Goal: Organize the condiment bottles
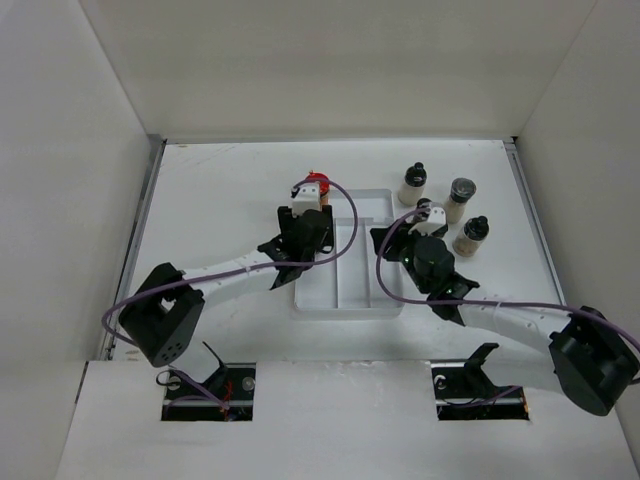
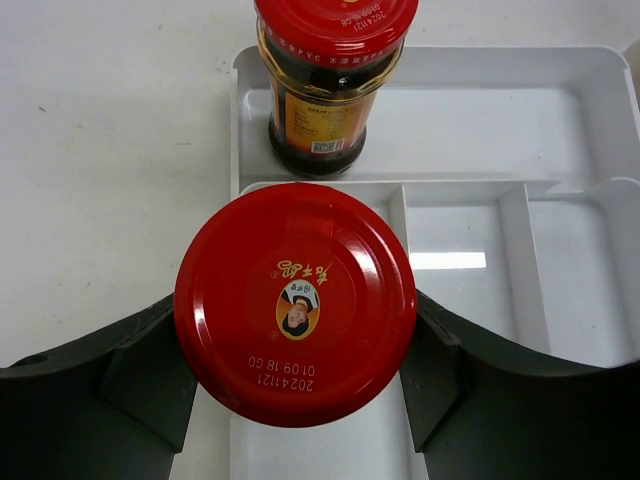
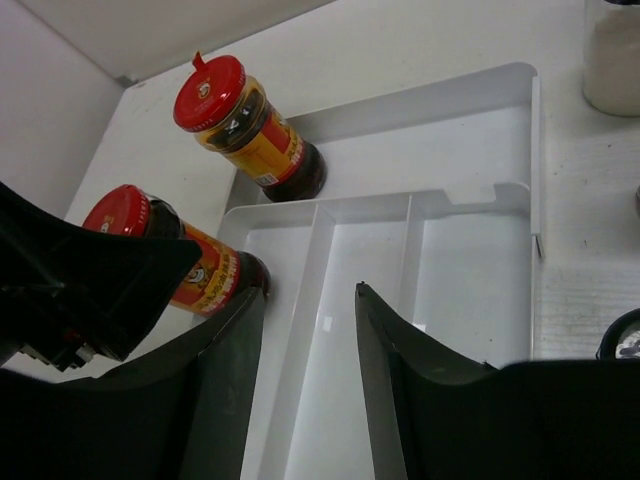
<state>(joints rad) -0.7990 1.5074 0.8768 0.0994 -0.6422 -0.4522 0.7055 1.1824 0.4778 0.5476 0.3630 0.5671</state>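
A red-capped bottle [image 2: 325, 100] with amber contents stands in the far compartment of the white divided tray [image 2: 470, 130]; it also shows in the right wrist view [image 3: 245, 125] and the top view [image 1: 318, 180]. My left gripper [image 2: 295, 300] is shut on a second red-capped bottle [image 2: 295, 340], whose base is above the tray's left compartment [image 3: 205, 275]. My right gripper [image 3: 305, 300] is open and empty above the tray's middle dividers. Several dark-lidded bottles [image 1: 413, 185] [image 1: 460, 198] [image 1: 471, 235] stand on the table right of the tray.
Another dark-lidded bottle [image 1: 430, 213] is partly hidden behind my right gripper [image 1: 390, 240]. White walls close in the table on the left, back and right. The tray's rim [image 1: 345, 308] lies near the table's middle.
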